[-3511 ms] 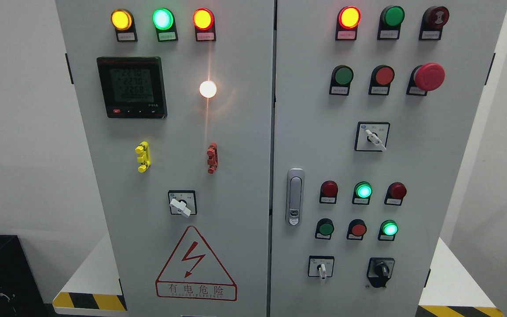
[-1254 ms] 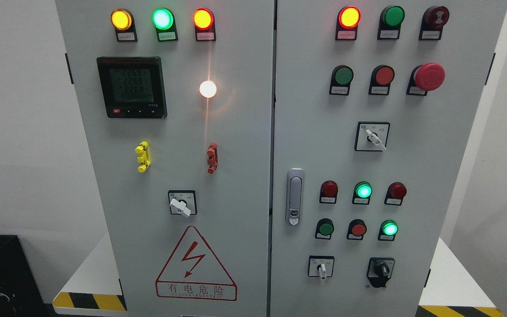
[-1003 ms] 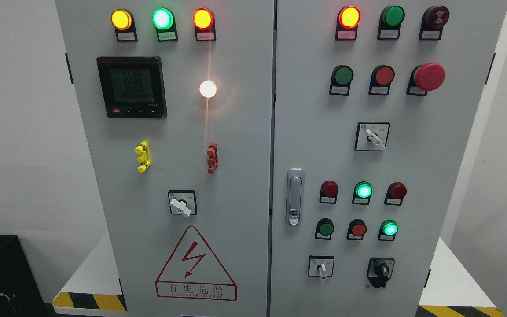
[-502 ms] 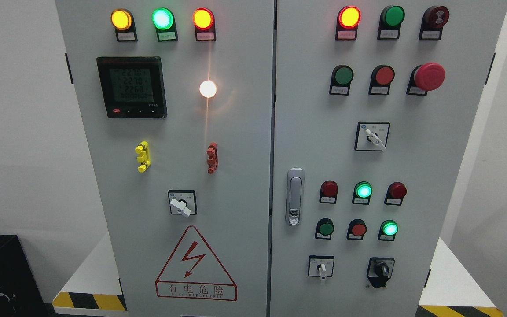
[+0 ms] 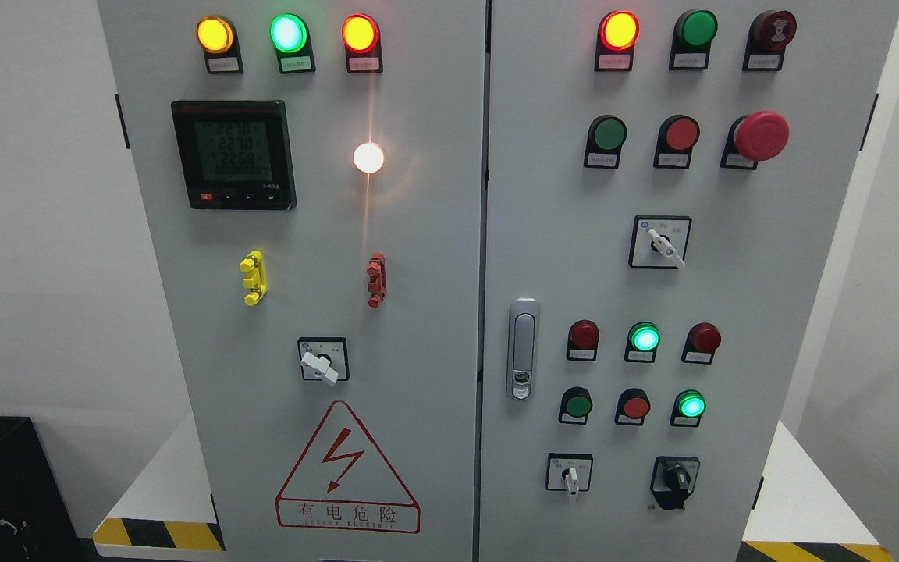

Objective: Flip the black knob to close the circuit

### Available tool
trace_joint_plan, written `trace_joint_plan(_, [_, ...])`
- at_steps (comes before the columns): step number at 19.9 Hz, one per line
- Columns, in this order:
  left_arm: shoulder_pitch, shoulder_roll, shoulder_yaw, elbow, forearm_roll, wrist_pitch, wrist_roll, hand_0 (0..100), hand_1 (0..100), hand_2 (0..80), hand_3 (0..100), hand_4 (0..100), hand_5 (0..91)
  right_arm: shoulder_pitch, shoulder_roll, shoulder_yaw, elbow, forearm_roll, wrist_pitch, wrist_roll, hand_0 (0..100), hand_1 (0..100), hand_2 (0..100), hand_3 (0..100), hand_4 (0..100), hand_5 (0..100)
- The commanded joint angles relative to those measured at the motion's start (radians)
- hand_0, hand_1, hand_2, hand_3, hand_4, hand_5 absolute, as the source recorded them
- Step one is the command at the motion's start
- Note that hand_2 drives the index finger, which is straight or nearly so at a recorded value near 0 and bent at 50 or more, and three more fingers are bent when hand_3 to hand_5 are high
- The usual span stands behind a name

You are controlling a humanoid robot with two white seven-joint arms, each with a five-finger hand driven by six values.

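Note:
The black knob (image 5: 677,478) sits at the lower right of the grey control cabinet's right door (image 5: 738,312), on a black plate, its grip pointing roughly straight up and down. To its left is a white-handled selector (image 5: 570,476). Neither of my hands nor any arm shows in the head view.
The right door carries a red mushroom stop button (image 5: 761,136), rows of red and green buttons, lit green lamps (image 5: 644,338) and a silver door latch (image 5: 523,348). The left door holds a meter (image 5: 234,154), a white selector (image 5: 321,365) and a warning triangle (image 5: 346,468).
Only the digits on the meter flicker between frames. The knob and all switches stand as before, and no arm has come into view.

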Motion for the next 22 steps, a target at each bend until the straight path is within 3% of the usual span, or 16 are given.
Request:
trace_joint_plan(1, [0.023, 0.000, 0.000, -0.031, 0.001, 0.001, -0.001, 12, 56, 0.0, 0, 0, 0.0, -0.002, 0.001, -0.009, -0.218, 0.118, 0.003, -0.027, 0, 10, 53, 73, 62, 55])
trace_joint_plan(8, [0.021, 0.000, 0.000, -0.029, 0.001, 0.001, -0.001, 12, 56, 0.0, 0, 0, 0.0, 0.005, 0.003, 0.013, -0.372, 0.155, 0.040, -0.060, 0, 10, 71, 88, 76, 74])
trace_joint_plan(14, [0.023, 0.000, 0.000, -0.031, -0.001, 0.001, -0.001, 12, 56, 0.0, 0, 0, 0.0, 0.004, 0.004, 0.014, -0.506, 0.211, 0.092, -0.063, 0, 10, 84, 100, 86, 90])
trace_joint_plan(22, [0.023, 0.000, 0.000, -0.031, -0.001, 0.001, -0.001, 12, 56, 0.0, 0, 0, 0.0, -0.019, 0.004, 0.014, -0.627, 0.326, 0.124, -0.065, 0, 10, 90, 100, 92, 96])
